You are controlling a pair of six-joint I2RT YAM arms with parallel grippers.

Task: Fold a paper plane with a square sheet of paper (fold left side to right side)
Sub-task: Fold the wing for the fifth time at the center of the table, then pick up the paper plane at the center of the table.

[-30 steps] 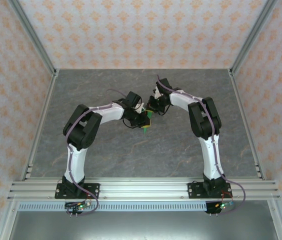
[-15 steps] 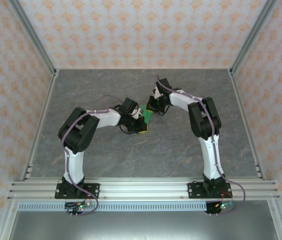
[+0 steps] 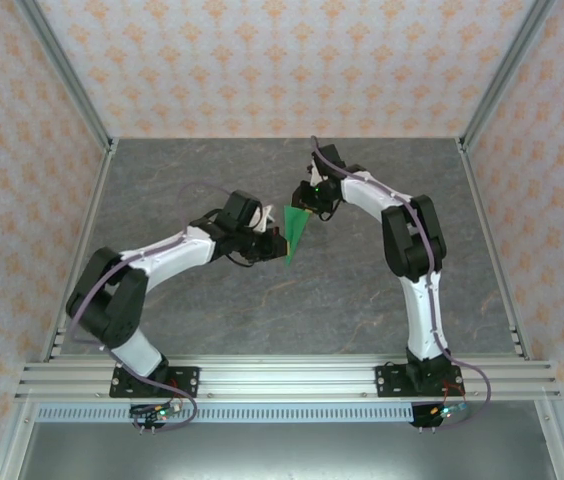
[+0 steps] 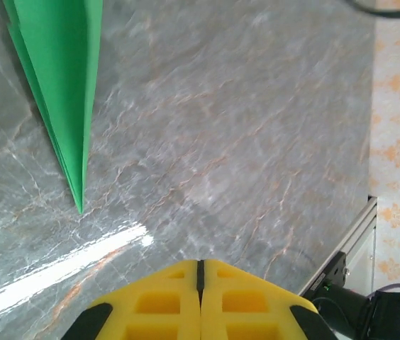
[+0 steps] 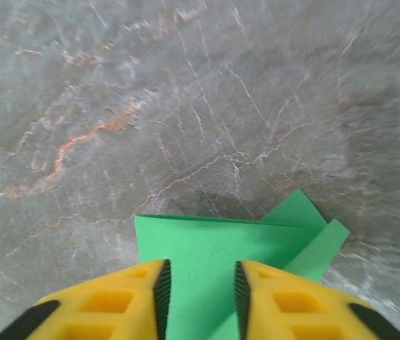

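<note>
**Left arm pulls back, dart uncovered**

The left arm now stretches low over the grey marbled table (image 3: 362, 290), its elbow swung out leftward. The left gripper (image 3: 270, 241) has drawn upward and sits apart from the bright green folded paper dart (image 3: 295, 232). A second ago it crowded over it. The dart now shows at full length, its tip toward the near edge.

Robot test cell in a lab

A grey marble-look tabletop (image 3: 212, 320) sits boxed in by aluminium frame posts (image 3: 62, 75) and flat panel walls (image 3: 282, 60) papered in a repeating orange motif; the white and black left arm (image 3: 162, 255) and right arm (image 3: 420, 300) are bolted side by side to a slotted aluminium rail (image 3: 292, 378) along the near edge.
</note>
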